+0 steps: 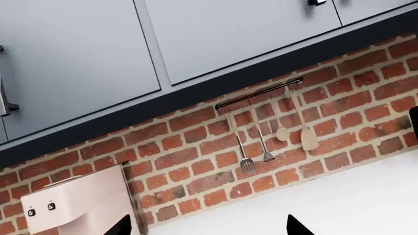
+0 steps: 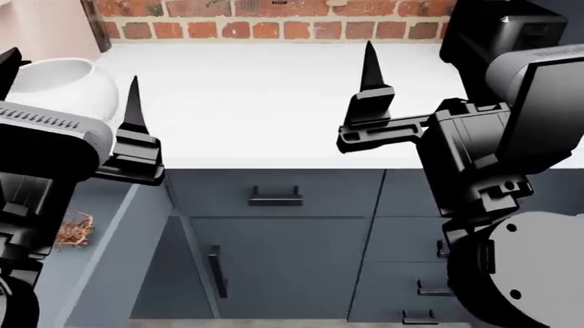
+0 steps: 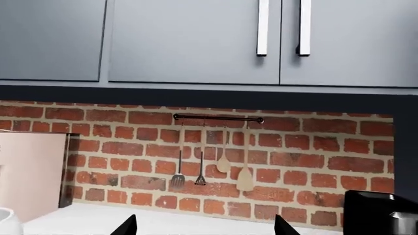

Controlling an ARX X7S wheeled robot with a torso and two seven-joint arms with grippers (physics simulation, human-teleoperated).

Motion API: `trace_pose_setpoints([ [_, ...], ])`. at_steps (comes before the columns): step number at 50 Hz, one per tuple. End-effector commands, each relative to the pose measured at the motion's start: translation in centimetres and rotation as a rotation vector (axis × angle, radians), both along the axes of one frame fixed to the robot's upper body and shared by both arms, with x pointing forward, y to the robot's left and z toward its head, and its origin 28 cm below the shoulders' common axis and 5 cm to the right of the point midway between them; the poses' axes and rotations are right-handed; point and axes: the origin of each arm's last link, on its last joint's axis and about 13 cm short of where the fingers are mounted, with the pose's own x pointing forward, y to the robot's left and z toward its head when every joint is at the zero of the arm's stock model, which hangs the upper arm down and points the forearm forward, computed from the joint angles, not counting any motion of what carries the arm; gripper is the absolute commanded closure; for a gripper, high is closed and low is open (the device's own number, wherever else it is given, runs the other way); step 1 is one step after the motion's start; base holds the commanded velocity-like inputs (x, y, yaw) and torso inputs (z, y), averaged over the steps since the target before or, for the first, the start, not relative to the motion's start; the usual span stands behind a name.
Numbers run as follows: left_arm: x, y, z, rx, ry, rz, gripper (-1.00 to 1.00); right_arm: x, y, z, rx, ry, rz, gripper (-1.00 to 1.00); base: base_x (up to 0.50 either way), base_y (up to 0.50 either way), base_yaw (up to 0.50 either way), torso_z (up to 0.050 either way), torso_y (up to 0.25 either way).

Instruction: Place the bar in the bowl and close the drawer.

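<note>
The white bowl (image 2: 64, 85) stands at the counter's left, by the pink coffee machine (image 2: 46, 27); a sliver of the bowl (image 3: 5, 220) shows in the right wrist view. The drawer (image 2: 105, 273) is pulled out at lower left. A small brown rough-looking thing (image 2: 75, 232), seemingly the bar, lies inside, partly behind my left arm. My left gripper (image 1: 209, 227) is open and empty, raised above the counter's front edge near the bowl. My right gripper (image 3: 204, 226) is open and empty too; one of its fingers (image 2: 370, 68) points up over the middle of the counter.
A black appliance (image 2: 502, 34) stands at the counter's right. Utensils hang on a rail (image 3: 219, 118) on the brick wall under the upper cabinets (image 3: 196, 39). A closed drawer with a black handle (image 2: 275, 198) and cabinet doors (image 2: 273, 273) lie below the white counter (image 2: 256, 102).
</note>
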Motion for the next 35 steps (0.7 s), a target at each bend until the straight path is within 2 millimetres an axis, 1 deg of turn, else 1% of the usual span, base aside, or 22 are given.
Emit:
trace_pose_setpoints([
  [1,0.8,-1.1,-0.1,0.007,-0.002,-0.050,-1.00,0.9,0.2,-0.6,-0.001,-0.001,-0.001,-1.00,0.00,-0.50,0.00,0.000,0.000],
  [6,1.0,-1.3,-0.2,0.005,-0.001,-0.056,-1.00,0.9,0.4,-0.6,-0.008,-0.005,0.006,-1.00,0.00,-0.50,0.00,0.000,0.000],
  [14,1.2,-1.5,-0.5,0.000,0.001,-0.064,-1.00,0.8,0.4,-0.4,-0.004,-0.036,-0.008,-1.00,0.00,-0.03,0.01,0.000,0.000],
  [19,1.1,-1.3,-0.9,-0.001,0.010,-0.053,-1.00,0.9,0.4,-0.5,0.035,-0.075,-0.002,-1.00,0.01,0.00,0.50,0.000,0.000],
  [29,0.9,-1.1,-1.3,-0.004,0.019,-0.038,-1.00,1.1,0.7,-0.7,0.031,-0.083,0.025,-1.00,0.03,0.00,0.50,0.000,0.000],
  [35,0.7,-1.0,-1.2,0.006,0.018,-0.033,-1.00,1.2,0.8,-0.6,0.023,-0.087,0.039,-1.00,0.04,0.00,0.50,0.000,0.000],
])
